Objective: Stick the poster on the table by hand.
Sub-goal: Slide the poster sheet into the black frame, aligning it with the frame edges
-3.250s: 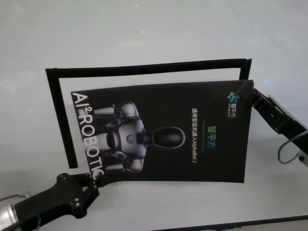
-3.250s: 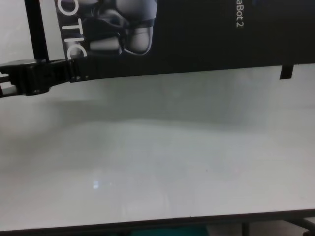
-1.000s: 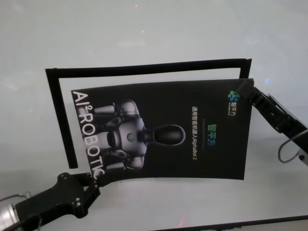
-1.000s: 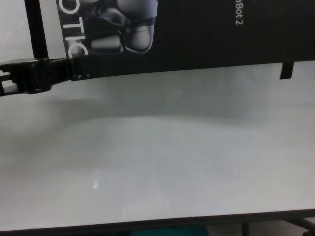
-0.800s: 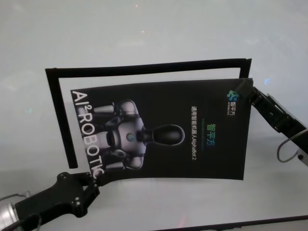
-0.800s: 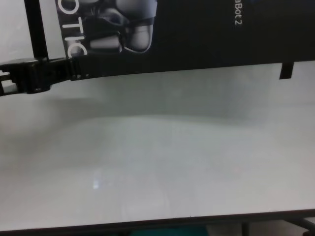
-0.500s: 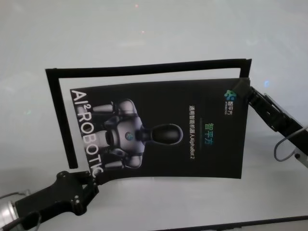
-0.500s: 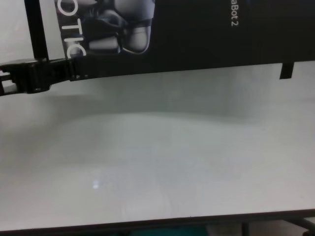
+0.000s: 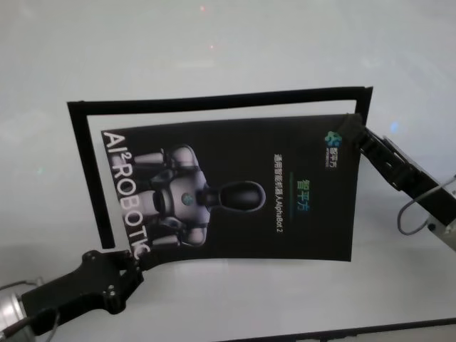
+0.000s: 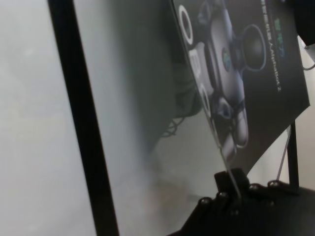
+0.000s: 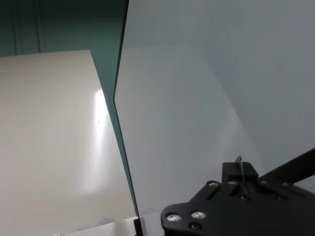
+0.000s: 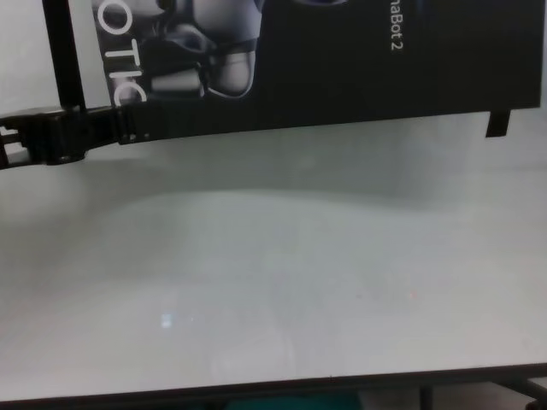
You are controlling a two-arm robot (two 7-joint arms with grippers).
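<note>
The poster, a black glossy sheet with a grey-white robot picture, hangs just above the white table and casts a shadow on it. My left gripper is shut on its near left corner, beside the white lettering. My right gripper is shut on its far right corner, by the small logo. The chest view shows the poster from below the near edge, with the left gripper pinching that edge. In the left wrist view the fingers clamp the thin sheet. The right wrist view shows my right gripper closed on a thin edge.
Narrow black strips lie on the table around the poster: a long one along the far side, one down the left, one down the right, mostly hidden by the poster. The table's dark front edge runs near me.
Both grippers have carried the poster a little to the left and farther from me. Its left edge now sits closer to the left strip. Both grips are unchanged.
</note>
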